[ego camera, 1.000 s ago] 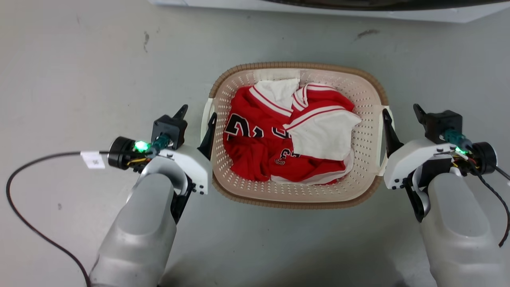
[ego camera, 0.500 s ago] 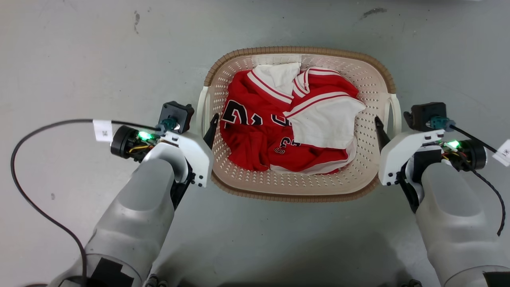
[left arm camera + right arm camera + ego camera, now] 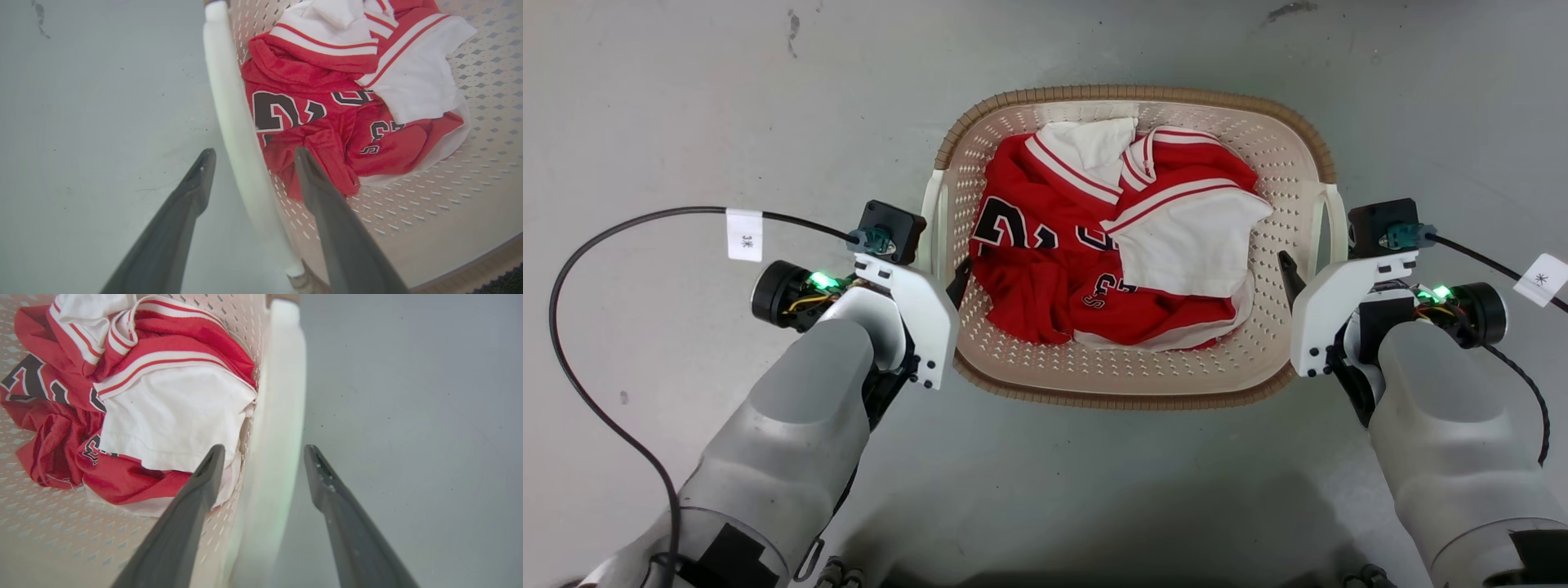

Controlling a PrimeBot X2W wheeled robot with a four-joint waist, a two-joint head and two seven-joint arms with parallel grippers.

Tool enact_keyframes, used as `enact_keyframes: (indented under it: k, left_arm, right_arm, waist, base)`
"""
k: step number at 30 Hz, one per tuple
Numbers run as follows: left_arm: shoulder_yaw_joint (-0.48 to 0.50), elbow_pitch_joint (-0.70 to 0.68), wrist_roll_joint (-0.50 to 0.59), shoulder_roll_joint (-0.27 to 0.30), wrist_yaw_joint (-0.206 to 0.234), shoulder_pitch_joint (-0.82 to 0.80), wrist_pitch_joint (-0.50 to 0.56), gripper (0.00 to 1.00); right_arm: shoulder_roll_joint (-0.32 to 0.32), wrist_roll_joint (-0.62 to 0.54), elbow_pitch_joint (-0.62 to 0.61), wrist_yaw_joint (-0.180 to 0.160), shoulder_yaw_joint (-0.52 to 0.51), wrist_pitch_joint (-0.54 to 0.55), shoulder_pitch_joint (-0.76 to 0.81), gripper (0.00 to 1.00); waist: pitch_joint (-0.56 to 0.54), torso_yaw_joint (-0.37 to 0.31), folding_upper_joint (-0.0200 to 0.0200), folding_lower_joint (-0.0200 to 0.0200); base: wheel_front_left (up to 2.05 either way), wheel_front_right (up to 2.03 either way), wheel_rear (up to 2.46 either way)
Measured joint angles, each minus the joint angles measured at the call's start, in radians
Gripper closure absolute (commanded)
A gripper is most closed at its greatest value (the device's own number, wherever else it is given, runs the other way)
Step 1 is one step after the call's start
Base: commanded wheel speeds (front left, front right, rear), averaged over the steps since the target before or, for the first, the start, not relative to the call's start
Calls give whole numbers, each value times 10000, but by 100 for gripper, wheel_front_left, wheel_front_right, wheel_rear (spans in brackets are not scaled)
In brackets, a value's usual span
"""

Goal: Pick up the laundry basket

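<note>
Laundry basket handles sit within spread left end effector, right end effector.

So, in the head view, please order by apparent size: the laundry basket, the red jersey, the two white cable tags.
laundry basket
red jersey
left cable tag and right cable tag: they look alike, so unranked

Left forearm and right forearm, pale grey, rise from the lower corners of the head view, both slanting inward. White wrist housing on each, small green light lit beside it. Left gripper: two dark fingers spread, tips well apart. Right gripper: same, fingers spread wide, tips level
</note>
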Motion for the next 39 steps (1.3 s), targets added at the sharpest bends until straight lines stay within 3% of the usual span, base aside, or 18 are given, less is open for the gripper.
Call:
enact_keyframes:
  k: [8,9,10,11,25,39]
  left_arm:
    - [-1097,-144,-1035,345,0,-131,42,0]
    - [-1225,-192,-1197,347,0,-144,82,55]
    - [-1346,-234,-1350,351,0,-158,105,100]
    - [-1444,-259,-1467,368,0,-174,105,100]
    - [-3095,-740,-3298,754,38,-194,435,100]
    - [-4683,-1662,-4928,1532,46,472,1480,100]
  right_arm:
    - [-4,-31,163,0,-33,-84,-228,0]
    - [-6,-10,201,0,-17,-113,-274,0]
    - [-6,10,253,0,12,-109,-311,66]
    - [-4,35,290,2,25,-104,-336,100]
    - [44,-309,583,4,-44,192,-353,100]
    - [71,648,1058,6,1223,2318,-86,100]
  waist:
    - [106,-23,0,-1]
    - [119,-10,0,-1]
    - [131,6,0,0]
    - [139,19,0,-1]
    - [-172,64,0,-1]
    - [-2475,-193,0,-1]
  base:
    - [0,0,0]
    - [0,0,0]
    - [0,0,0]
    - [0,0,0]
    - [0,0,0]
    - [0,0,0]
